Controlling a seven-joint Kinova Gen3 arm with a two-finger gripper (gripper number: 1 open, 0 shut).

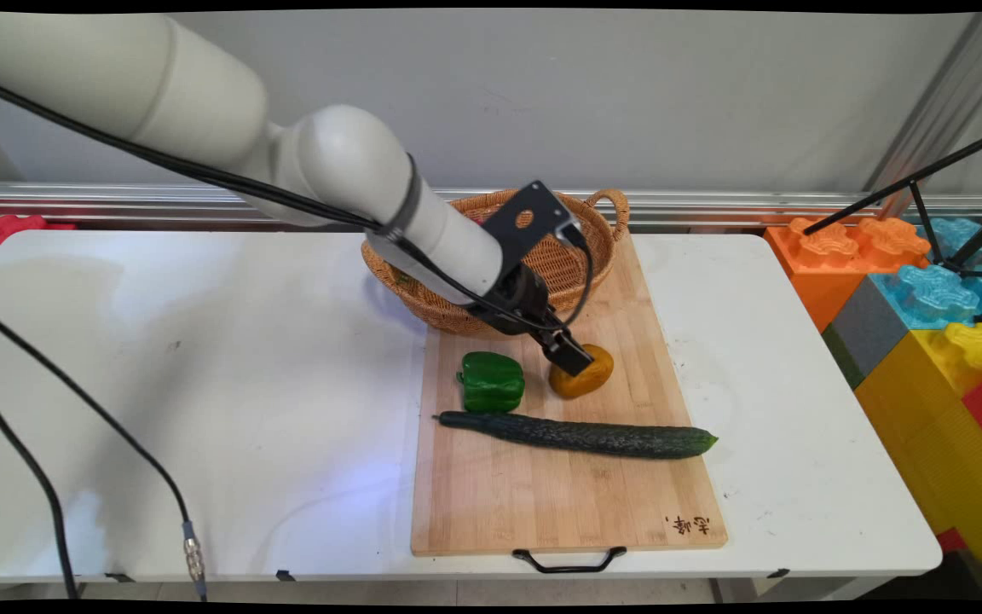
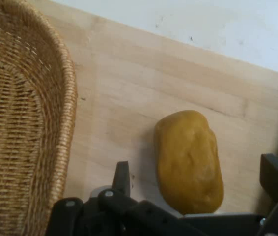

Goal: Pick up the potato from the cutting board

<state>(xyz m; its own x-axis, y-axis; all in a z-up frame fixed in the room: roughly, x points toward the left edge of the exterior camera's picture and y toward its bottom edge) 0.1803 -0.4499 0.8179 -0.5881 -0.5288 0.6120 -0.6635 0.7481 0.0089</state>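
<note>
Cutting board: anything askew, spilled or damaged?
Nothing damaged or spilled. The cucumber overhangs the cutting board slightly at its right end. The gripper is open either side of the yellow potato; green pepper and basket look normal.

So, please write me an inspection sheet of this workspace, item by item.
Surface: white table, wooden cutting board on it.
Things: yellow potato, green pepper and cucumber on the board; wicker basket at its far end.
Clutter: nothing seen.
Gripper: gripper open, fingers either side of the potato.
Cables: black cables hang over the table's left.
Surroundings: coloured foam blocks and a tripod on the right.
</note>
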